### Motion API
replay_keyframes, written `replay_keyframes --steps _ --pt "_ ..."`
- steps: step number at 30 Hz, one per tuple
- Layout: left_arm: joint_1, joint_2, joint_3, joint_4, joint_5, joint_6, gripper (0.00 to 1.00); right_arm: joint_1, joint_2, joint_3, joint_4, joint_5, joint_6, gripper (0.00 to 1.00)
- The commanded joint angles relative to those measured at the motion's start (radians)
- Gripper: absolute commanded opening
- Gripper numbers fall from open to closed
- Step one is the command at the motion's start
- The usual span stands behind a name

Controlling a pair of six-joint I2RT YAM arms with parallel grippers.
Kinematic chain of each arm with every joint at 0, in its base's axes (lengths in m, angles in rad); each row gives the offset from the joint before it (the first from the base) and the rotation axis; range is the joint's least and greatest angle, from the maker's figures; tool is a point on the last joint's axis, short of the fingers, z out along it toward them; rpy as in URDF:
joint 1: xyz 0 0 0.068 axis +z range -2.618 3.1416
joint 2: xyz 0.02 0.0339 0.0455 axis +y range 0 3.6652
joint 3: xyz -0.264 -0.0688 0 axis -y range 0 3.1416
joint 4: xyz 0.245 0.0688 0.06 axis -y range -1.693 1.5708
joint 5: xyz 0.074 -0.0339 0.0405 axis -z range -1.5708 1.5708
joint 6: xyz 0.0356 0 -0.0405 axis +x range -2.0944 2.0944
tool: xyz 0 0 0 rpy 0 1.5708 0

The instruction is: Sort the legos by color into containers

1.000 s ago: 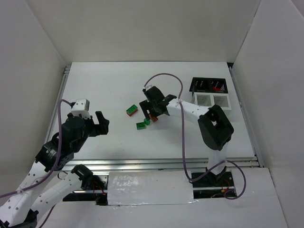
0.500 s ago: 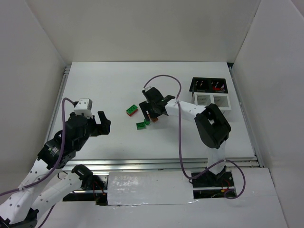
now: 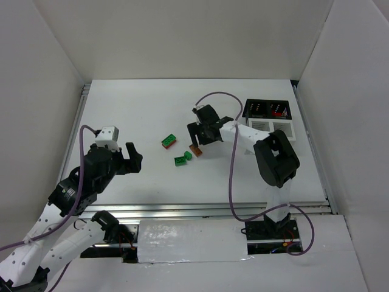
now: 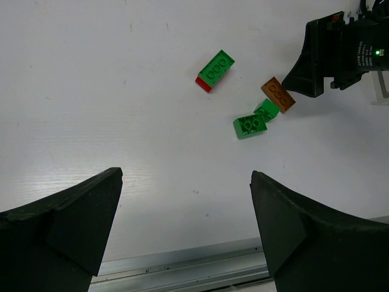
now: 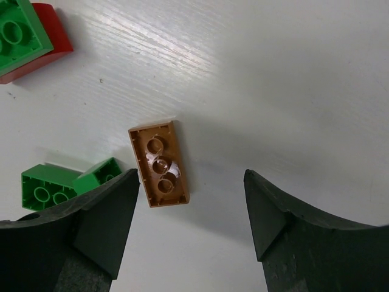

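The orange-brown brick (image 5: 159,164) lies flat near the middle of the white surface (image 3: 140,109), with nothing gripping it. At its 8 o'clock two green bricks (image 3: 180,160) sit touching each other. At 10 o'clock, a little apart, lies a green-on-red brick (image 3: 169,140). The right pincer (image 3: 202,139) hovers just at the brown brick's 1 o'clock, jaws spread and released; its wrist view shows the brick between the fingers. Out at 2 o'clock stand the black container (image 3: 266,101) and, touching its near side, the white container (image 3: 270,137). Far off at 9 o'clock the left pincer (image 3: 129,158) hangs wide apart, holding nothing.
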State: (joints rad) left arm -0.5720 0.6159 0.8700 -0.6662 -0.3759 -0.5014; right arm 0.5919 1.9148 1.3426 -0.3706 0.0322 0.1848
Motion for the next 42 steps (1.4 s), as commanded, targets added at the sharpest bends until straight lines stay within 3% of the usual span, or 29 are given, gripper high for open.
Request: replay_keyframes --steps 1,15,19,23,29,30,31,34,38,42 --pt "-0.002 0.001 0.023 0.033 0.005 0.008 1.0 0.014 0.029 0.058 -0.017 -0.018 -0.022 0.76" --pt "0.0 0.008 0.021 0.033 0.014 0.012 1.0 0.051 0.105 0.099 -0.082 0.0 -0.033 0.75" --pt "0.0 0.01 0.024 0.031 0.014 0.012 0.99 0.065 0.136 0.121 -0.109 0.043 -0.03 0.7" --pt "0.0 0.008 0.024 0.031 0.014 0.012 1.0 0.066 0.159 0.142 -0.139 0.098 -0.015 0.42" --pt "0.0 0.008 0.023 0.031 0.015 0.014 1.0 0.059 0.155 0.13 -0.142 0.123 -0.004 0.29" --pt "0.0 0.008 0.023 0.031 0.014 0.015 1.0 0.056 0.151 0.125 -0.139 0.126 0.004 0.23" --pt "0.0 0.007 0.024 0.031 0.014 0.014 1.0 0.052 0.147 0.121 -0.134 0.12 0.01 0.03" --pt "0.0 0.005 0.023 0.031 0.014 0.014 1.0 0.025 0.08 0.06 -0.091 0.059 0.048 0.0" --pt "0.0 0.011 0.023 0.033 0.017 0.015 1.0 -0.035 -0.195 -0.057 0.039 -0.061 0.126 0.0" --pt "0.001 0.012 0.024 0.028 0.017 0.014 0.99 -0.17 -0.474 -0.189 0.133 -0.048 0.238 0.0"
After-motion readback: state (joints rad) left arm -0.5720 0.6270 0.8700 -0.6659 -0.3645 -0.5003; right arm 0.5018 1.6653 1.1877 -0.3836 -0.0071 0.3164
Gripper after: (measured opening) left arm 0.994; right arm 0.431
